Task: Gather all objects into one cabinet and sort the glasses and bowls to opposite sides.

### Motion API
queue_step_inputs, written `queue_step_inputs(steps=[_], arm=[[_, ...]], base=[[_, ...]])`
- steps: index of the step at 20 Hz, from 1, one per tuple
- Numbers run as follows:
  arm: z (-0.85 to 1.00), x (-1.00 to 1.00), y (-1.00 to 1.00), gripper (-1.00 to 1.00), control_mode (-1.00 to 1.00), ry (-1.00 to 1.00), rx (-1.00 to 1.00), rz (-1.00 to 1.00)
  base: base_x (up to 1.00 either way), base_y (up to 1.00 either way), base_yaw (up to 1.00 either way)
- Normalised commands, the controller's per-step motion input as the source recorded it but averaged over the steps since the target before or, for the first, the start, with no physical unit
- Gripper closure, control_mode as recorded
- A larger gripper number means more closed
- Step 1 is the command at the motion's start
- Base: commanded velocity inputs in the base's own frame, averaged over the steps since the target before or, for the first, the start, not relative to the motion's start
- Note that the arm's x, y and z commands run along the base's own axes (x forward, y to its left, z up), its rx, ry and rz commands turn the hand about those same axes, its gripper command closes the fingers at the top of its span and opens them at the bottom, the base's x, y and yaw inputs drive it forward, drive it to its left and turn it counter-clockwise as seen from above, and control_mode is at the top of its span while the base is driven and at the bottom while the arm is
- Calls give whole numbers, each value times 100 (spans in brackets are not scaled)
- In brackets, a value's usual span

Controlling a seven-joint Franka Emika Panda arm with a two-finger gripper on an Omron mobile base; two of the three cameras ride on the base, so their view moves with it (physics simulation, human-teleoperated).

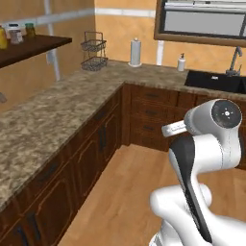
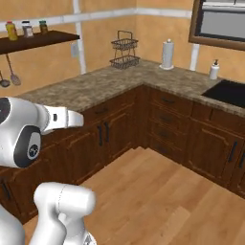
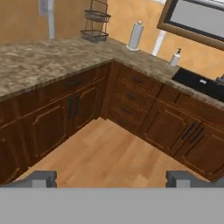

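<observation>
Pincer spread wide and empty over the kitchen floor

The pincer [image 3: 112, 177] grips nothing, its tips far apart, facing the inner corner of the granite worktop [image 1: 57, 110]. At the worktop's back corner stand a wire rack [image 1: 94, 51] and a paper towel roll [image 1: 135, 53]; a soap bottle [image 1: 181, 63] stands by the sink [image 1: 216, 80]. None of the bowls or cups can be seen here.

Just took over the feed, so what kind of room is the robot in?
A home kitchen, rendered: an L-shaped speckled granite counter over dark wooden drawer cabinets, a black sink, and a white paper towel roll.
</observation>
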Motion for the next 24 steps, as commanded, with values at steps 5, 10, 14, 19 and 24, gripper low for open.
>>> queue_step_inputs(steps=[5,10,14,19,24], arm=[[0,0,0,-100,100,0,0,0],[0,0,0,-100,100,0,0,0],[0,0,0,-100,100,0,0,0],[0,0,0,-100,100,0,0,0],[0,0,0,-100,100,0,0,0]], base=[[98,-38,-50],[99,-24,-48],[99,-21,-52],[81,-21,-56],[34,-15,-52]])
